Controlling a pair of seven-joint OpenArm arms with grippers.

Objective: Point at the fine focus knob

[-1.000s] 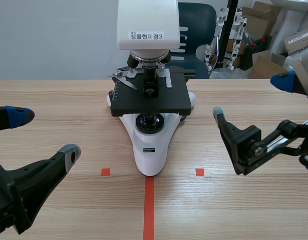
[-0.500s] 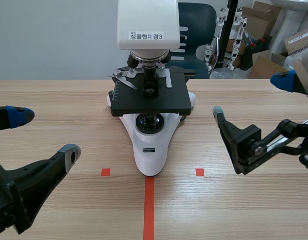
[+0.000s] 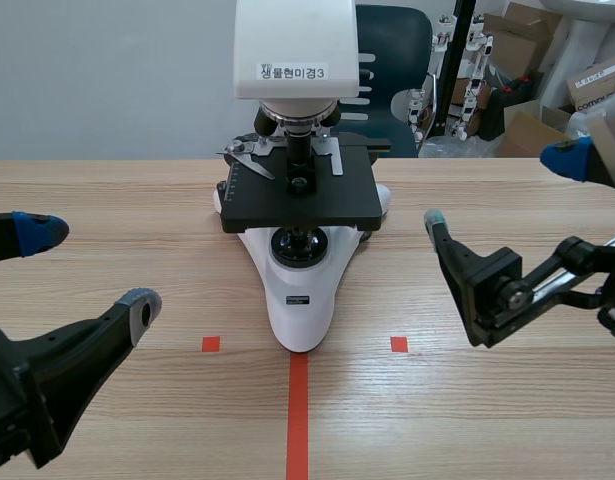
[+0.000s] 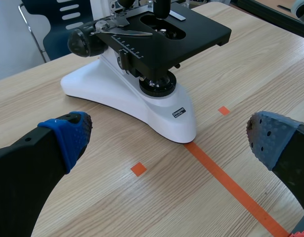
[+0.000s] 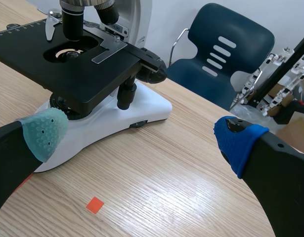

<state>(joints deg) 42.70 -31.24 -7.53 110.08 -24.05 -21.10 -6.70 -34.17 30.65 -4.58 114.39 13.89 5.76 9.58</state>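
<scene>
A white microscope (image 3: 299,290) with a black stage (image 3: 299,198) stands at the table's middle, its head labelled in Korean. In the left wrist view a black focus knob (image 4: 84,42) sticks out of the microscope's (image 4: 142,106) side, well ahead of my open left gripper (image 4: 169,128). On the other side, the right wrist view has a black focus knob (image 5: 152,73) under the stage edge, ahead of my open right gripper (image 5: 140,133). In the scene my left gripper (image 3: 87,268) hovers left of the base and my right gripper (image 3: 500,190) right of it. Neither touches the microscope.
A dark blue chair (image 3: 392,45) stands behind the table's far edge. Cardboard boxes (image 3: 547,60) and a metal frame (image 3: 467,70) fill the back right. Orange-red tape marks lie on the wood in front of the microscope's base.
</scene>
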